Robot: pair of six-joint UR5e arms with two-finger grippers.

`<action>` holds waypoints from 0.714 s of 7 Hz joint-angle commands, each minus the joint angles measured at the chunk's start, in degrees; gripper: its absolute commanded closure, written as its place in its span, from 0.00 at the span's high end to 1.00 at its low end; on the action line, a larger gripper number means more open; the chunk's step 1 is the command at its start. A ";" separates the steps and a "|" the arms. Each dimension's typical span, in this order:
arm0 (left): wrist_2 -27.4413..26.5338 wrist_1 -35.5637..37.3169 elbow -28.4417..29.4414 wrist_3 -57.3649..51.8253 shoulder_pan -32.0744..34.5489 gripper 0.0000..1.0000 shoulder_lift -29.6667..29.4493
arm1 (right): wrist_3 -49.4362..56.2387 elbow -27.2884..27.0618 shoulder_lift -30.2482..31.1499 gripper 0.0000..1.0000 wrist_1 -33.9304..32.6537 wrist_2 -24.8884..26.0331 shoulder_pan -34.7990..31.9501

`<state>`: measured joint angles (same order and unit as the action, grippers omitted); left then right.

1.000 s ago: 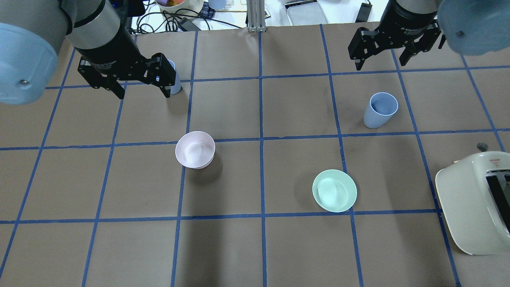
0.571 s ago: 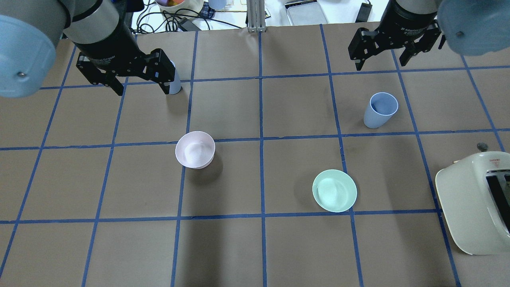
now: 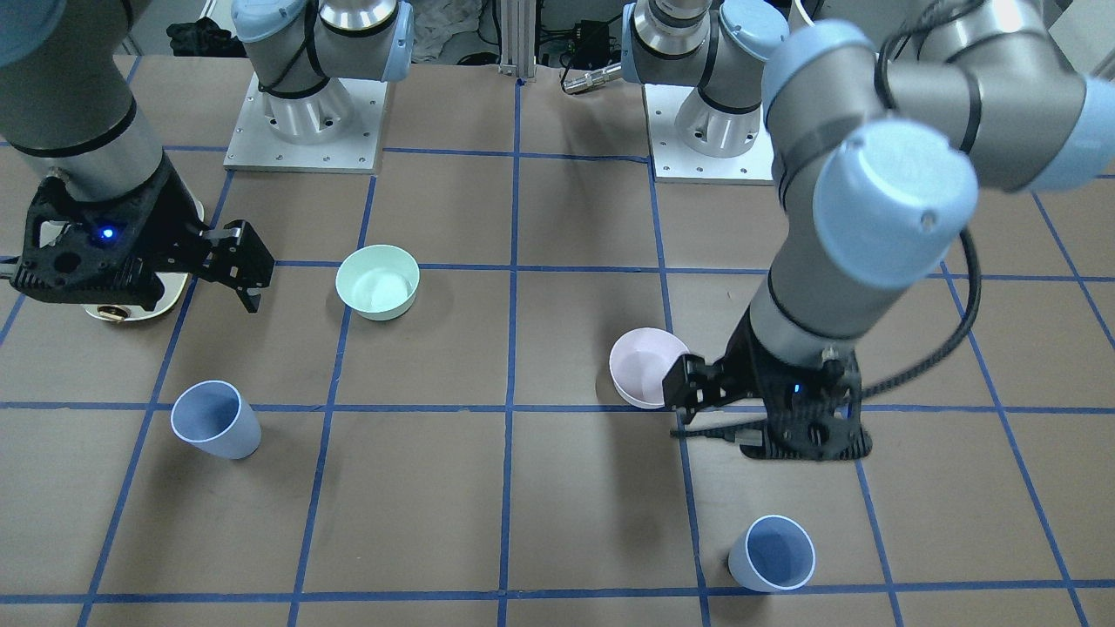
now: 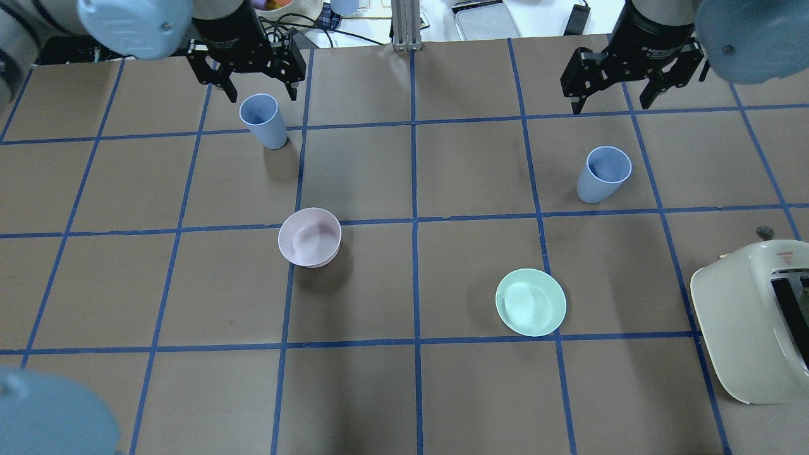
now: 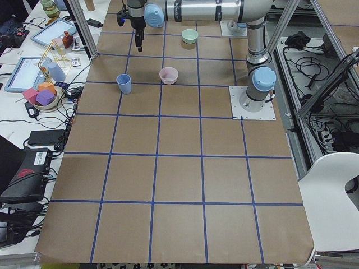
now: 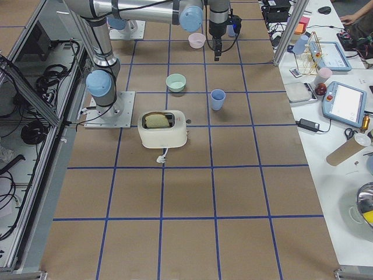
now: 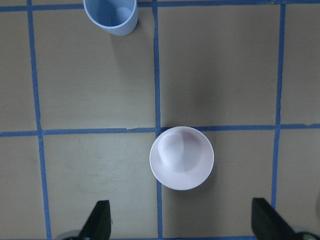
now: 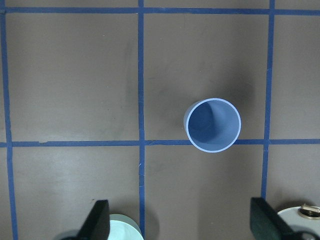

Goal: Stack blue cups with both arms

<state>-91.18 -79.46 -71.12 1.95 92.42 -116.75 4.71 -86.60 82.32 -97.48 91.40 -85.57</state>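
Two pale blue cups stand upright and apart on the brown table. One cup is at the far left and also shows in the front view and at the top of the left wrist view. The other cup is at the far right, in the middle of the right wrist view. My left gripper hangs open and empty high over the left cup's area. My right gripper hangs open and empty above and beyond the right cup.
A pale pink bowl sits near the table's middle left, below my left gripper's camera. A mint-green bowl sits right of centre. A cream toaster stands at the right edge. Clutter lies beyond the far edge.
My left arm has swung around and its gripper has moved right and toward the far edge, uncovering the left cup. It stays open. The right gripper has barely moved.
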 commanded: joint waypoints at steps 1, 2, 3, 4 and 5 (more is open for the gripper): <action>-0.57 5.98 3.26 -0.37 -2.40 1.00 -9.35 | 1.27 0.30 -0.85 1.00 0.10 0.18 3.38; -0.75 7.29 3.18 -0.46 -3.03 1.00 -11.20 | 3.27 0.21 -2.59 1.00 -0.60 0.00 5.92; -0.75 8.52 3.18 -0.46 -3.03 0.81 -12.44 | 7.21 0.21 -6.52 1.00 -2.09 -0.34 8.38; -0.75 10.10 3.01 -0.46 -2.94 0.67 -13.41 | 7.94 -0.31 -9.87 1.00 -6.89 -0.52 9.71; -0.84 10.38 3.01 -0.46 -2.94 0.37 -13.77 | 7.95 -0.32 -12.68 1.00 -8.59 -0.52 9.90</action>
<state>-91.95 -69.96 -68.07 1.50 89.50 -129.74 11.95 -86.75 73.24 -103.16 90.97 -76.58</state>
